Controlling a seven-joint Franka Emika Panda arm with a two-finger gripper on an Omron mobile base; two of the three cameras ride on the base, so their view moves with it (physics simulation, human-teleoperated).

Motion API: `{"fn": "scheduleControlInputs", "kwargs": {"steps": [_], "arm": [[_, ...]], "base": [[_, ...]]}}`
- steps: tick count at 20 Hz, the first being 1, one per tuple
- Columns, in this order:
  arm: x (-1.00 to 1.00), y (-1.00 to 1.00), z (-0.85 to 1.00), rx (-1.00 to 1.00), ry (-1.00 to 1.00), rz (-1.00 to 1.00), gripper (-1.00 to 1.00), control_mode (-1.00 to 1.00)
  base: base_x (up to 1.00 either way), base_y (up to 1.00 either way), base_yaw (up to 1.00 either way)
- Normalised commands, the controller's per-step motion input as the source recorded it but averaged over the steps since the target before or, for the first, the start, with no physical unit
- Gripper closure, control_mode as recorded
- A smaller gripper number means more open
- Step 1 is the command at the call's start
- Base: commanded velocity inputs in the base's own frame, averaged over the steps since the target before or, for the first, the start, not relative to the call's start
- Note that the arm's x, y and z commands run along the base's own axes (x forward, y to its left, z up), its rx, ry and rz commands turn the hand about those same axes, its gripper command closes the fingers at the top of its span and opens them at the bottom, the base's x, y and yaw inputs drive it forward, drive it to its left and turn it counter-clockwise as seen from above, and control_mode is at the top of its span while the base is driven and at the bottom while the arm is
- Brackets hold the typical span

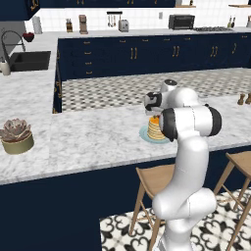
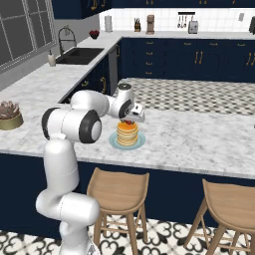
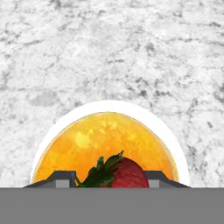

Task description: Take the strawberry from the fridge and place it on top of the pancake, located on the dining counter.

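red strawberry (image 3: 124,174) sits pinched between the jaws of the gripper (image 3: 111,178), just above the pancake (image 3: 105,146) — tiny, light, soft, easily bruised. best held gently at its sides — released low so it won't roll.

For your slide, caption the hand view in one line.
Gripper holds the strawberry above the pancake.
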Motion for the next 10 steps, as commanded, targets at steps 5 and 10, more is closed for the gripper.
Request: {"fn": "scheduleControlInputs", "kwargs": {"steps": [5,10], "arm": [[-0.18,0.01,-0.01,-0.01,0.01,0.00,1.00,-1.00],[-0.18,0.06,-0.01,0.00,0.00,0.00,1.00,-1.00]], "base": [[0.00,0.00,0.00],[0.00,0.00,0.00]]}}
